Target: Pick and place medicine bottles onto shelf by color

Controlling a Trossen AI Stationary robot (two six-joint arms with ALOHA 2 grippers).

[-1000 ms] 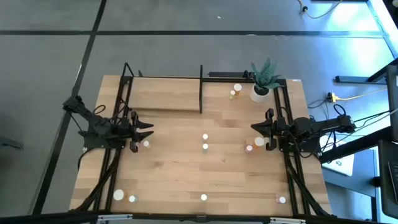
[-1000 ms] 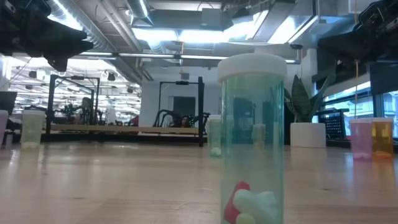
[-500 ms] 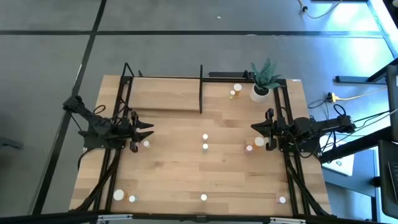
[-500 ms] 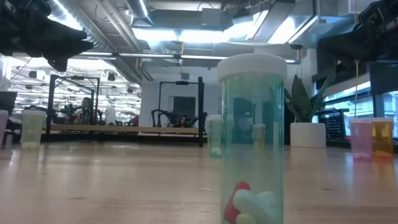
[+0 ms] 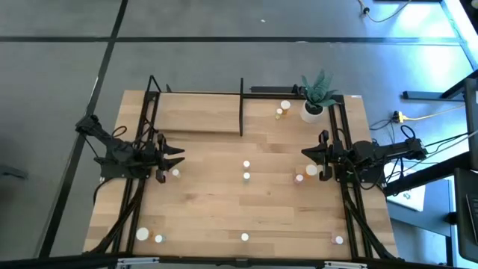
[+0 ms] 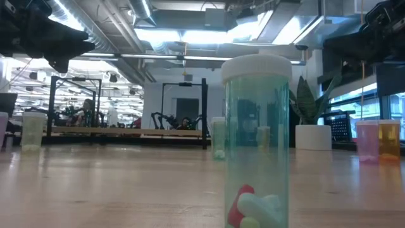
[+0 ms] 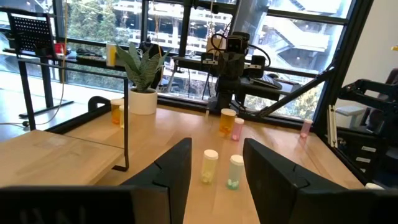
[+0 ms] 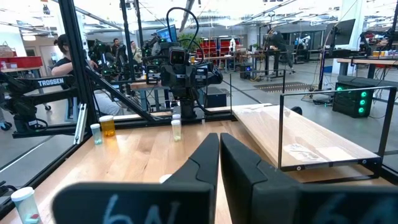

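I see the medicine bottles scattered over the counter (image 5: 224,202): two (image 5: 246,170) stand close together in the middle, one green bottle (image 6: 256,142) with pills inside stands at the front edge just before the low camera, and a pink one (image 6: 367,140) touches or nearly touches an orange one (image 6: 388,139) near the right side. The shelf (image 5: 198,113) lies at the far left part of the counter, and I see no bottle on its board. The left pincer (image 5: 177,156) hovers at the left edge with its fingers (image 7: 171,171) spread apart, one small bottle (image 5: 175,173) just beside it. The right pincer (image 5: 307,152) waits at the right edge, fingers (image 8: 204,163) pressed together, holding nothing. A plant pot (image 5: 311,112) stands in the far right corner.
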